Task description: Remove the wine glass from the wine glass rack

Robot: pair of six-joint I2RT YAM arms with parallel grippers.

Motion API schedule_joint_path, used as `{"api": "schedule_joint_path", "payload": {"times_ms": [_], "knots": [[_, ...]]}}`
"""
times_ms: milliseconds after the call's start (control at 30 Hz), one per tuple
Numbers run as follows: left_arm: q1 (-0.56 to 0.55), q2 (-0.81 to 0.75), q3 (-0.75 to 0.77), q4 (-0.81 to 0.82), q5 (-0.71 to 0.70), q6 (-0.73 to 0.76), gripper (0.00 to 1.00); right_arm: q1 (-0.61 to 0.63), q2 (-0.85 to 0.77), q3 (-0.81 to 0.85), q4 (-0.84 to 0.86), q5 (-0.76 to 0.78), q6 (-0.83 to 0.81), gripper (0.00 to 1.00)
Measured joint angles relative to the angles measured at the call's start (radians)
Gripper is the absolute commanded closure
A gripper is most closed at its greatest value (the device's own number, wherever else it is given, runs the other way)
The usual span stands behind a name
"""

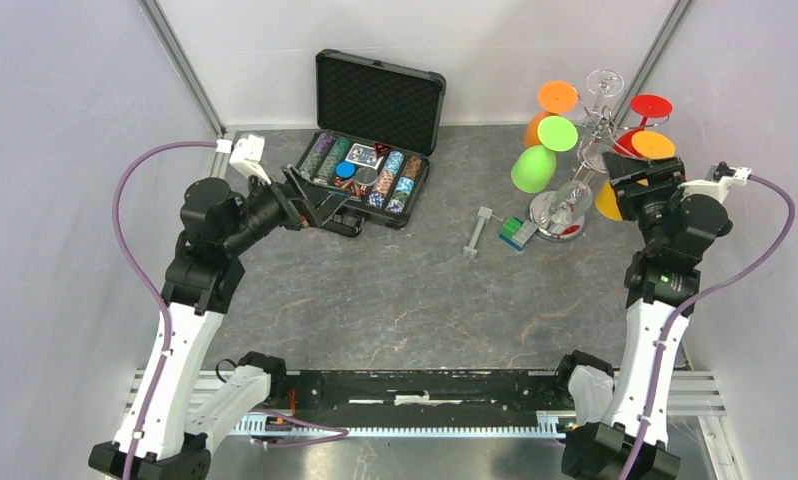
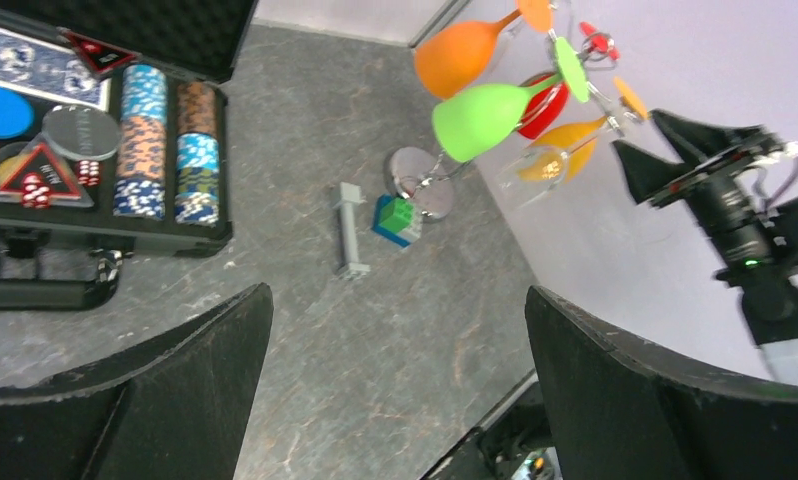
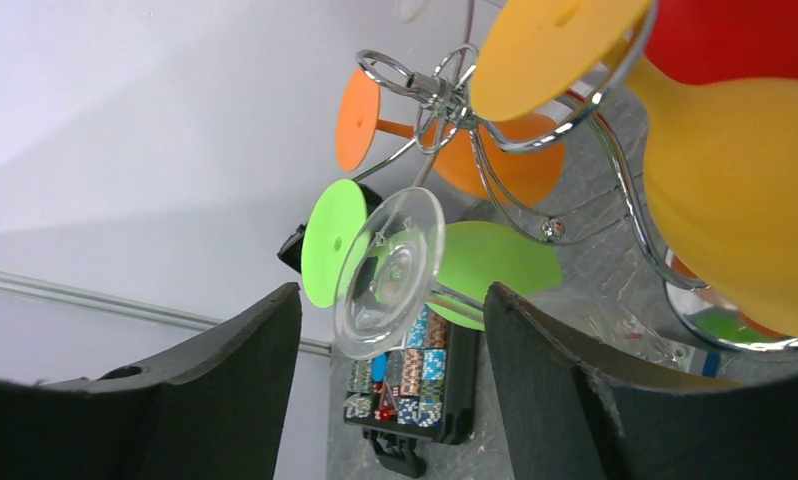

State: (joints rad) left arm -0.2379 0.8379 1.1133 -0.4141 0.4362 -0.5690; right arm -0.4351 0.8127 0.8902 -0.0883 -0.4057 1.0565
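The chrome wine glass rack (image 1: pixel 587 125) stands at the back right on its round disc base (image 1: pixel 552 222). Coloured glasses hang upside down from it: orange (image 1: pixel 557 97), green (image 1: pixel 535 168), red (image 1: pixel 651 106) and yellow (image 3: pixel 745 200). A clear wine glass (image 1: pixel 575 197) hangs low over the base. My right gripper (image 1: pixel 627 195) is open right beside the rack. In the right wrist view the clear glass's round foot (image 3: pixel 390 270) sits just beyond the gap between the open fingers (image 3: pixel 393 300), not touched. My left gripper (image 1: pixel 330 210) is open and empty by the poker case, and open in its own view (image 2: pixel 397 295).
An open black poker chip case (image 1: pixel 370 160) lies at the back centre. A grey bar (image 1: pixel 475 232) and a green-blue block (image 1: pixel 517 233) lie left of the rack base. The enclosure's right wall is close behind the rack and the right arm.
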Motion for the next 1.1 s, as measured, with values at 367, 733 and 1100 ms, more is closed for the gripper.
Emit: {"api": "schedule_joint_path", "payload": {"times_ms": [367,733,1100], "knots": [[0.000,0.006,0.002,0.202,0.105,-0.190,0.00,0.000,0.036,-0.054,0.070,0.003,0.100,0.54],[0.000,0.004,0.002,0.237,0.119,-0.209,0.00,-0.002,0.079,-0.069,0.165,-0.005,0.190,0.99],[0.000,0.005,0.006,0.224,0.118,-0.208,0.00,-0.005,0.071,-0.068,0.181,-0.004,0.214,1.00]]}}
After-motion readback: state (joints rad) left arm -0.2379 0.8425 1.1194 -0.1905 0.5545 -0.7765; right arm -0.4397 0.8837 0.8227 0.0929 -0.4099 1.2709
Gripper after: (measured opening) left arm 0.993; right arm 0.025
